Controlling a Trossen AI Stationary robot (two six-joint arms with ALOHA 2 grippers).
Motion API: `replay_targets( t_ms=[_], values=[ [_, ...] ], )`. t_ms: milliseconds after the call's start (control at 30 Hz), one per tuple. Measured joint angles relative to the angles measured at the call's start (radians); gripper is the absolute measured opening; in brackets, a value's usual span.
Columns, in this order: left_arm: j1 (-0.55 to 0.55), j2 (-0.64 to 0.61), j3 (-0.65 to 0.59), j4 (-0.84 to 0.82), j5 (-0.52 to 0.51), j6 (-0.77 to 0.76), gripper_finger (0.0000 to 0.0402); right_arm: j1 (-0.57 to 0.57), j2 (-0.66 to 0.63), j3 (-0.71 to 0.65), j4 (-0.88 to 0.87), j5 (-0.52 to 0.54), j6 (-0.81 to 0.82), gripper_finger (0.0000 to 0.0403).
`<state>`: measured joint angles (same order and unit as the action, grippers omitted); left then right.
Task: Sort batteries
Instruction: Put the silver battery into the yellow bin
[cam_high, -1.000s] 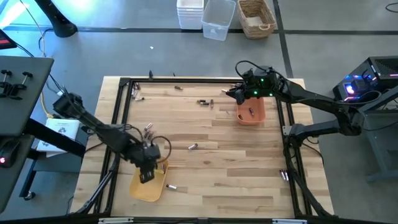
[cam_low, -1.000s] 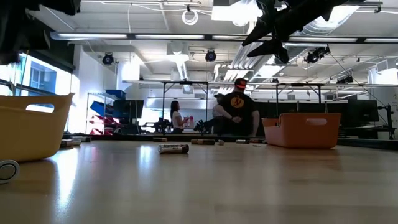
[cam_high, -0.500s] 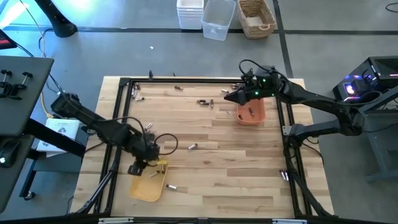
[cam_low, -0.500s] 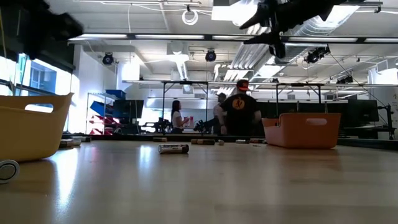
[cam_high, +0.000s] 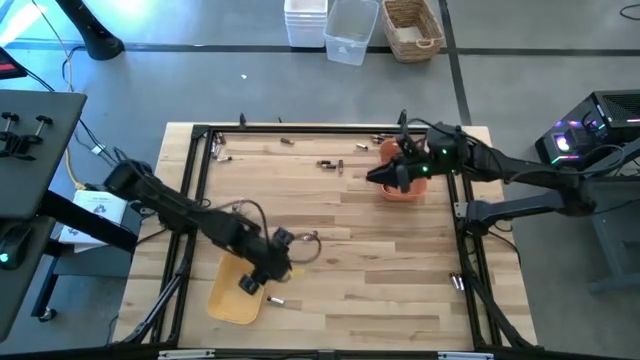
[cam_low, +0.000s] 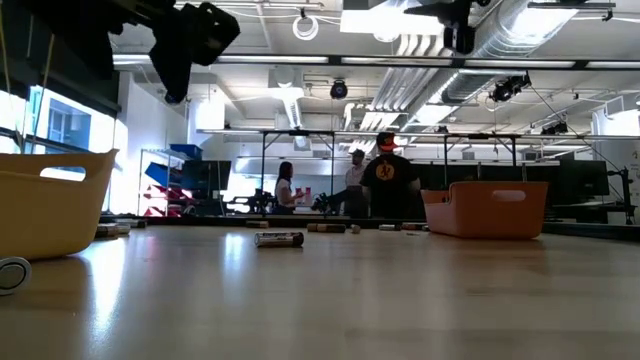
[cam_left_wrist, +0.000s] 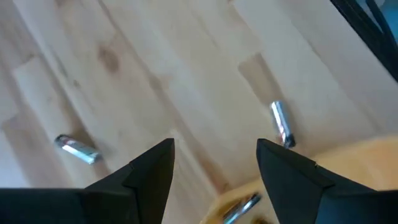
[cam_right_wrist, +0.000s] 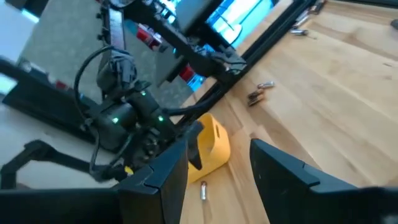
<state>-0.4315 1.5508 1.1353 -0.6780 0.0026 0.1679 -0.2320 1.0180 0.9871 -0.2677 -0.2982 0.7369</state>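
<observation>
Two grippers raised, left gripper (cam_high: 250, 285) over yellow tray (cam_high: 226, 300) edge

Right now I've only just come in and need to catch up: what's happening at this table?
Two robot arms are sorting batteries into trays. The left pincer hangs open and empty over the yellow tray, with one battery on the wood just beside that tray. The right pincer hangs open and empty at the orange tray. Loose cells remain on the table, including one mid-table and a pair near the far edge.
</observation>
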Motion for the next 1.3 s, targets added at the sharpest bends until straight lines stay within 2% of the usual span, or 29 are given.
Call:
replay_targets(
  t_ms=[200, 333, 467, 633, 833, 1133, 1233, 1300],
  values=[
    [-0.078, 0.188, 0.182, -0.016, -0.015, -0.115, 0.0197, 0.099, -0.017, 0.0, -0.065, 0.064, -0.049, 0.0167],
    [-0.121, 0.273, 0.265, -0.096, -0.021, -0.19, 0.0191, 0.136, -0.018, 0.0, -0.073, 0.084, -0.073, 0.0167],
    [-0.144, 0.323, 0.268, -0.141, -0.011, -0.25, 0.0191, 0.158, -0.018, 0.0, -0.072, 0.14, -0.072, 0.0167],
    [-0.15, 0.38, 0.265, -0.142, -0.007, -0.255, 0.0191, 0.171, -0.018, 0.0, -0.072, 0.193, -0.073, 0.0167],
    [-0.149, 0.428, 0.265, -0.141, 0.055, -0.312, 0.0191, 0.174, -0.018, 0.0, -0.073, 0.198, -0.069, 0.0167],
    [-0.147, 0.501, 0.267, -0.138, 0.071, -0.345, 0.0187, 0.174, -0.018, 0.0, -0.073, 0.2, -0.065, 0.0167],
    [-0.146, 0.512, 0.269, -0.137, 0.062, -0.347, 0.0151, 0.174, -0.018, 0.0, -0.073, 0.202, -0.064, 0.0167],
    [-0.14, 0.511, 0.269, -0.143, 0.055, -0.359, 0.009, 0.174, -0.018, 0.0, -0.074, 0.217, -0.064, 0.0167]
  ],
)
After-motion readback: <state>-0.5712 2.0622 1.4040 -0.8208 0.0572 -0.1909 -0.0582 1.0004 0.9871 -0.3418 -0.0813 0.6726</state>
